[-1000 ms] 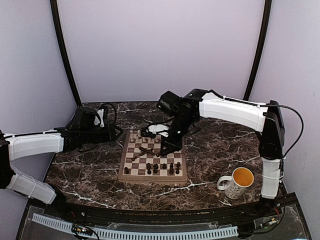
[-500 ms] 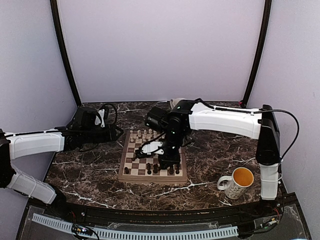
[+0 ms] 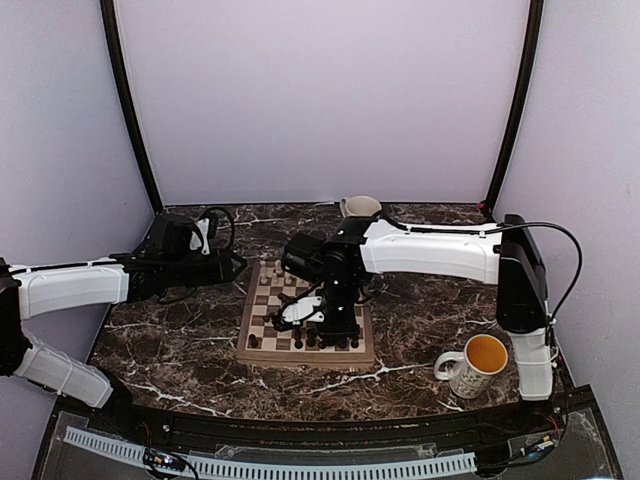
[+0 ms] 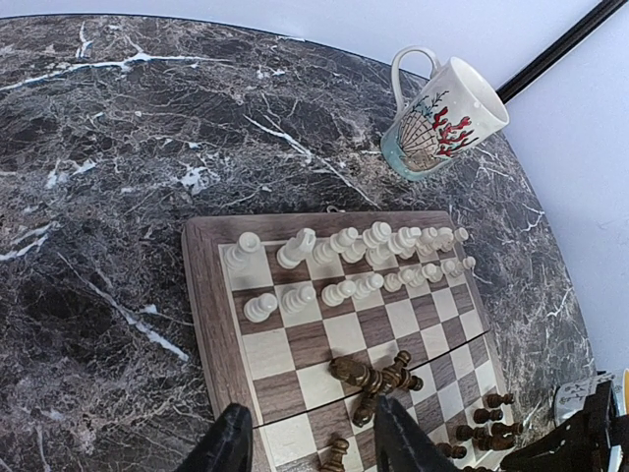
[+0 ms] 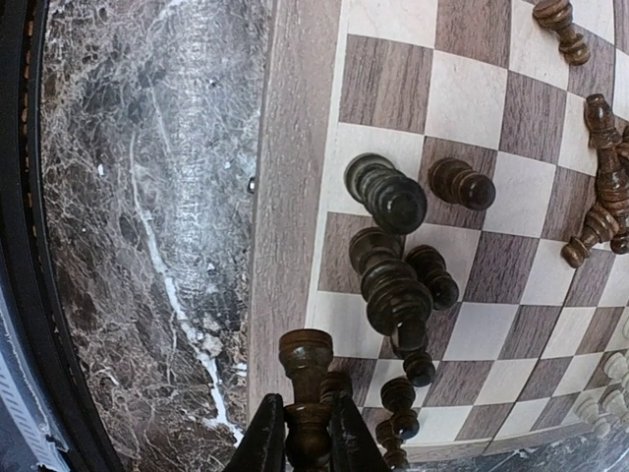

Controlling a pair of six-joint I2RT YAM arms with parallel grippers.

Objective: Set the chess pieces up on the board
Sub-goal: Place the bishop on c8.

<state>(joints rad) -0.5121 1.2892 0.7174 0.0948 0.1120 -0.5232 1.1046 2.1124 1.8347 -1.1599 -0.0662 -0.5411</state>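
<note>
Board (image 5: 291,197) matt wood (grain visible); dark piece (image 5: 307,388) faintly glossy; tabletop (image 5: 128,246) polished marble.

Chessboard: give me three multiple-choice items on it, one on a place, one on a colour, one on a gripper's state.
1. Where do the cream-white pieces stand?
A. On the board, along the side nearest the seashell mug
B. On the marble
C. Inside a mug

2. What colour is the held piece in the right gripper?
A. Cream-white
B. Red
C. Dark brown

3. How is the left gripper?
A. Shut on a pawn
B. Open, holding nothing
C. Shut on a mug handle

Key: A, the left wrist view shows them in two rows at that edge. C, the right wrist view shows it dark brown between the fingers. B, its fingers stand wide apart.
</note>
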